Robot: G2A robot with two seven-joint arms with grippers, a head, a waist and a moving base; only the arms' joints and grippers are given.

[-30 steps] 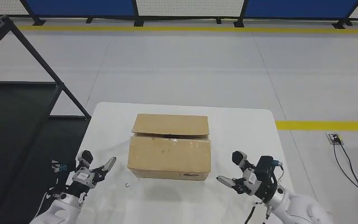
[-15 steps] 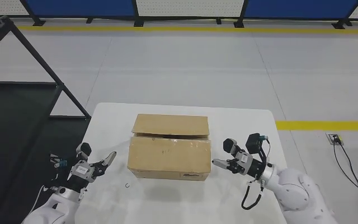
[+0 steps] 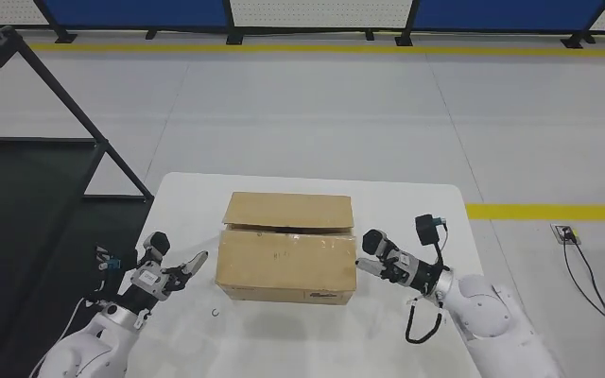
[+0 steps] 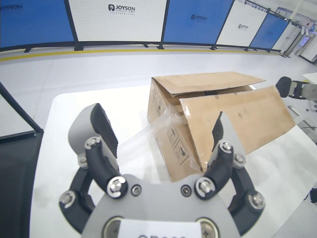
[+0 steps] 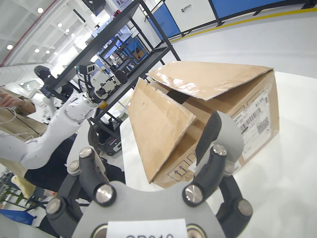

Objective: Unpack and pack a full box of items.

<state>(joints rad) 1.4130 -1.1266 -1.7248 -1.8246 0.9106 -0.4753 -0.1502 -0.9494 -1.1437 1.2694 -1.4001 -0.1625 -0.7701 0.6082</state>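
Item inspected: one brown cardboard box point(image 3: 288, 250), rectangular, standing on the white tabletop point(image 3: 406, 203) between the two end effectors.

Box condition: both long top flaps are unsealed and slightly raised, with a dark gap between them. The contents cannot be seen. A loose strip of clear packing tape point(image 4: 158, 127) hangs off the box end that faces the left end effector. Printed handling symbols and a label are on the side panels.

Left end effector point(image 3: 181, 251): fingers spread wide, nothing held. The box lies directly ahead of it and a little apart. In the left wrist view the loose tape and the nearest box corner lie between the two fingers, with no visible contact.

Right end effector point(image 3: 369, 253): fingers spread wide, nothing held. It sits just beside the opposite end of the box at flap height. The right wrist view places the corner of the nearer flap between its fingers. Contact cannot be confirmed.

Other: a small dark curved object point(image 3: 216, 314), too small to identify, lies on the tabletop just beside the left end effector, in front of the box.
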